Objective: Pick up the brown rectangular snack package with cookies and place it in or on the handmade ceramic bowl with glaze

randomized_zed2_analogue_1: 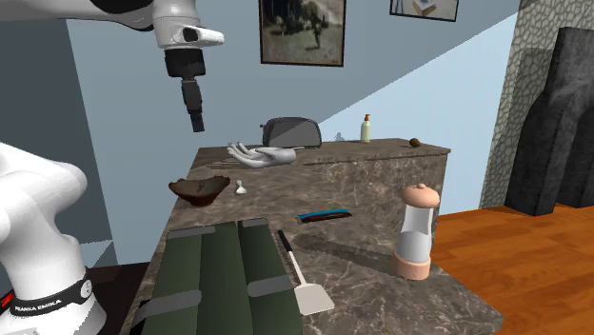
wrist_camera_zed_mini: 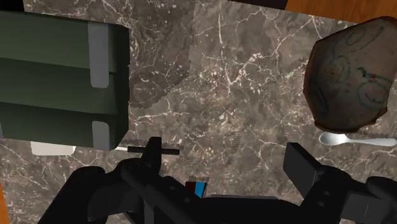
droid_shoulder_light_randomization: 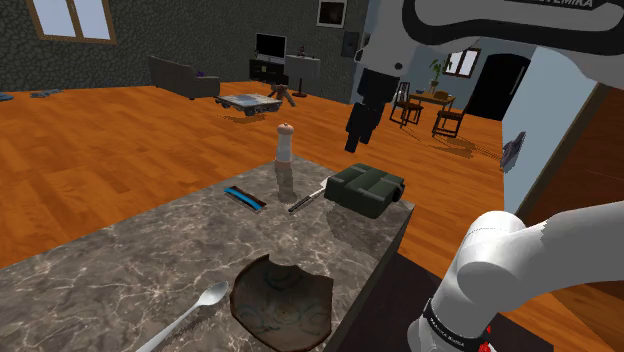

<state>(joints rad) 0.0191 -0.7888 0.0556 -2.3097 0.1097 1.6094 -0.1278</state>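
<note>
Shoulder view, upper centre: black gripper, fingers standing apart and clasping nothing, hanging in the air well above the marble counter. Centre of frame: flat dark snack package with a blue edge, lying on the counter, untouched, nothing resting on it. Just behind it, upright: pepper mill. To its right: spatula, then a dark green case at the counter's far corner, just below the gripper in the frame. Bottom centre: brown bowl with an uneven rim, well apart from the snack package; white spoon just to its left.

Second exterior view, foreground: case and spatula side by side. Centre: snack package, with bare marble between it and the bowl at left of centre. Far end of the counter: toaster, hand-shaped ornament, small bottle.

Wrist view: a blue-and-red corner of the snack package peeking out beside the gripper's body; bowl and spoon to one side of the fingers, case to the other, bare marble between.
</note>
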